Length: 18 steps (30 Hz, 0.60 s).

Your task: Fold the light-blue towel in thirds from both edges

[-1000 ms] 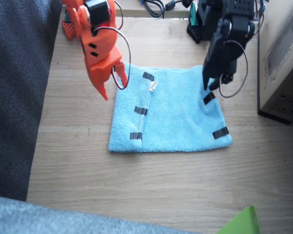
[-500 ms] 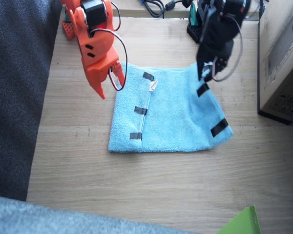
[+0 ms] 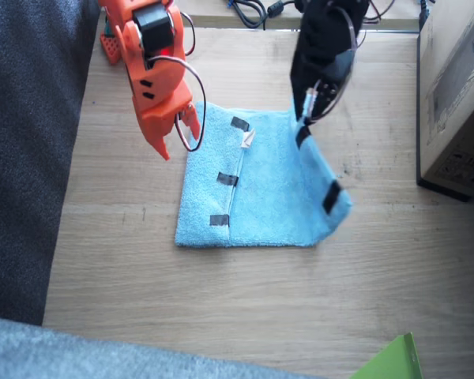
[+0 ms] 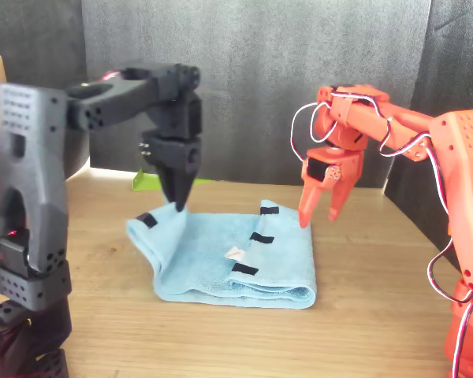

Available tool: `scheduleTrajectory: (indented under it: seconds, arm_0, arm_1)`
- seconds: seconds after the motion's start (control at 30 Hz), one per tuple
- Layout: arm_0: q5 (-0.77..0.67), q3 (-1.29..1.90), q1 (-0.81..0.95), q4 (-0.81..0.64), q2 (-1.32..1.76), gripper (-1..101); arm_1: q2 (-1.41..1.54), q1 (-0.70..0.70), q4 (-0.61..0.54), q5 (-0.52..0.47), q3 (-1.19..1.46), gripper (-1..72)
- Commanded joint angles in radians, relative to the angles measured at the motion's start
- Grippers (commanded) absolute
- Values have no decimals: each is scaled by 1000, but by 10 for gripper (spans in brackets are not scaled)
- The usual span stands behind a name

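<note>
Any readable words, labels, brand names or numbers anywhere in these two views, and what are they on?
None can be read.
The white tag on the light-blue towel: too small to show any print.
The cardboard box: its side panel is too blurred to read.

Counter (image 3: 245, 308): light wood, bare at the near side.
Light-blue towel (image 3: 253, 189): mid-counter, partly folded.
Box (image 3: 454, 95): right edge, probably cardboard.

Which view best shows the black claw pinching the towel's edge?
The front view: the left claw shows side-on, tips shut on the lifted towel edge. From above, the fixed view's left claw is foreshortened and its tips blur.
</note>
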Motion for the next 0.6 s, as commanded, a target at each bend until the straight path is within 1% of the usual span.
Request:
scheduleTrajectory:
  seconds: [0.0,0.23,0.57]
  arm_0:
    - [18,-114,-26,49,-23,-2]
    - [26,-356,-67,140,-179,-2]
    - [26,-575,-152,147,-373,10]
  arm_1:
    - [97,-8,17,6,9,359]
    - [120,-20,17,3,31,357]
    - [147,-28,15,6,66,359]
